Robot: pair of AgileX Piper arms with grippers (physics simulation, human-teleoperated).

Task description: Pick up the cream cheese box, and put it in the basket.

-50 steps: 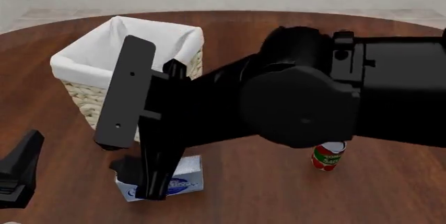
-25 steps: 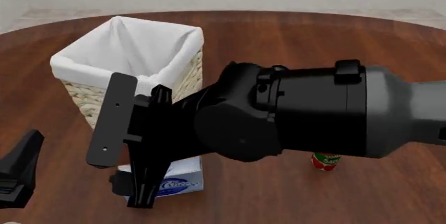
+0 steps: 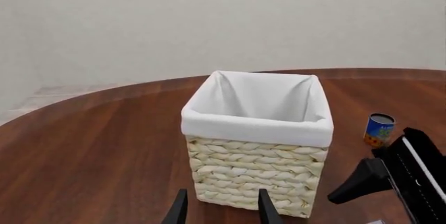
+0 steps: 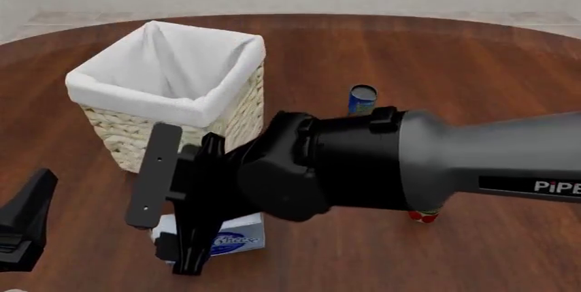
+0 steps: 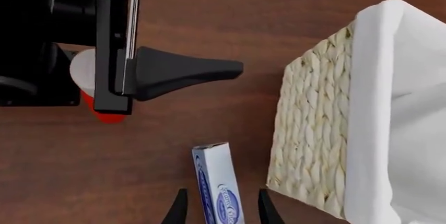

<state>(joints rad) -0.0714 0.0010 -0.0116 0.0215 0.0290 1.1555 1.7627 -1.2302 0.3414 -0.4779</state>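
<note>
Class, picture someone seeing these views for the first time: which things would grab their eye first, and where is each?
The big black right arm fills the front view's middle, its right gripper open astride the cream cheese box. Behind it, at the table's left, stands the tall white-lined basket. A small blue can sits farther back on the table.

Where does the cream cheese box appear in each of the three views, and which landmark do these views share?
Front view: the cream cheese box lies near the bottom, left of centre, partly hidden behind the right gripper.
Right wrist view: it is at the bottom centre, between the fingertips.
Left wrist view: I cannot make it out.
Shared landmark: the basket, close beside the box.
</note>
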